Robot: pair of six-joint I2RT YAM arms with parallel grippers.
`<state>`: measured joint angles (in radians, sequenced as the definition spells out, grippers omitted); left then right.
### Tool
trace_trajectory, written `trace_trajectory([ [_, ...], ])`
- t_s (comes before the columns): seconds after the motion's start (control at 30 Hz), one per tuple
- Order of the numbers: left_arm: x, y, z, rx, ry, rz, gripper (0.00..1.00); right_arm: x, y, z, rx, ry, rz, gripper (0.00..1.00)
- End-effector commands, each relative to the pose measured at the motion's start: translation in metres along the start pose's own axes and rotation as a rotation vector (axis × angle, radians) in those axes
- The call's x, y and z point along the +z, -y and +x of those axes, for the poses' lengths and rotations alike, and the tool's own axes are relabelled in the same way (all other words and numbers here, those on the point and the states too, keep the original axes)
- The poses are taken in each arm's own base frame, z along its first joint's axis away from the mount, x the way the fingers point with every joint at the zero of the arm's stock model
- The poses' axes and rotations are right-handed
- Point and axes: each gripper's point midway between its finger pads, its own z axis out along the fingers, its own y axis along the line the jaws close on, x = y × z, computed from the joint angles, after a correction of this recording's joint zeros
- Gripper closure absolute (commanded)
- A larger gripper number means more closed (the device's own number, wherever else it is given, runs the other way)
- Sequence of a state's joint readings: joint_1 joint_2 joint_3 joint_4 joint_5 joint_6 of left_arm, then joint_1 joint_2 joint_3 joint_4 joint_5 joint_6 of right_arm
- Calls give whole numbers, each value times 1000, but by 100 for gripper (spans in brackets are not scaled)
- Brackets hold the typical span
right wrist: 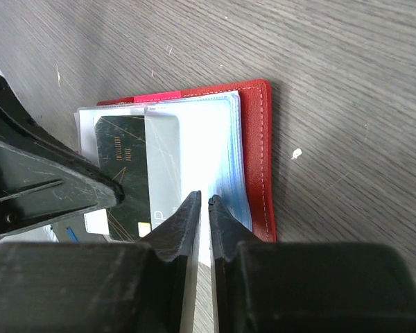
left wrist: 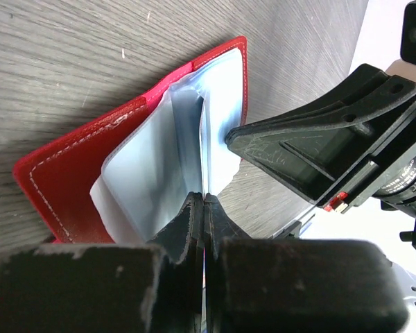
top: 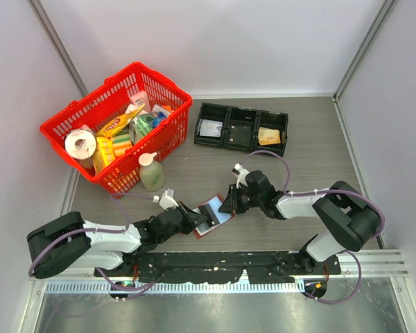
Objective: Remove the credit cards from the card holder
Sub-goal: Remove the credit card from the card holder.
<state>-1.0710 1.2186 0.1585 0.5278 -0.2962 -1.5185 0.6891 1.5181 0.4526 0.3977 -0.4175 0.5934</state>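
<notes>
Starting with the top view, the card holder (top: pixel 211 216) lies open near the middle of the table (top: pixel 319 166), between the left gripper (top: pixel 193 220) and the right gripper (top: pixel 230 201). A red basket (top: pixel 168 135) stands far left, a black tray (top: pixel 239 132) far centre, with pale walls (top: pixel 215 41) around. From the left wrist, the left jaws are closed tight on a clear sleeve (left wrist: pixel 152 180) lifted from the holder. From the right wrist, the right jaws stand almost together over the sleeves; whether they pinch one I cannot tell. A dark credit card (right wrist: pixel 125 173) sits inside a sleeve, so at least that one is left to pull. The surface is grey wood-grain.
</notes>
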Motion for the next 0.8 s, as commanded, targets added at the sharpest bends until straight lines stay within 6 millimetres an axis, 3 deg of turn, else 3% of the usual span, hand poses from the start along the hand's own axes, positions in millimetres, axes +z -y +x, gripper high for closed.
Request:
trace_trajectory([
  [0.0,-7,-12,-4,18,14,-51,100,-1,26,17,29,-47,91,85],
  [0.17,-18,-18,-6,58,-1,-88,100,-4,22,13,19,-35,80,86],
  [0.37,-42,-9,-17,129,15,-68,100,-13,8,-2,-26,0,59,84],
  [0.5,-59,-4,-26,221,25,-50,100,-27,-7,-18,-80,26,54,73],
  [0.57,-67,9,-30,294,28,-18,100,-36,-18,-28,-120,53,40,64],
  [0.67,-79,31,-32,441,5,39,100,-57,-40,-49,-202,117,9,42],
  [0.77,-89,51,-31,616,-27,92,100,-77,-57,-57,-269,126,-8,29],
])
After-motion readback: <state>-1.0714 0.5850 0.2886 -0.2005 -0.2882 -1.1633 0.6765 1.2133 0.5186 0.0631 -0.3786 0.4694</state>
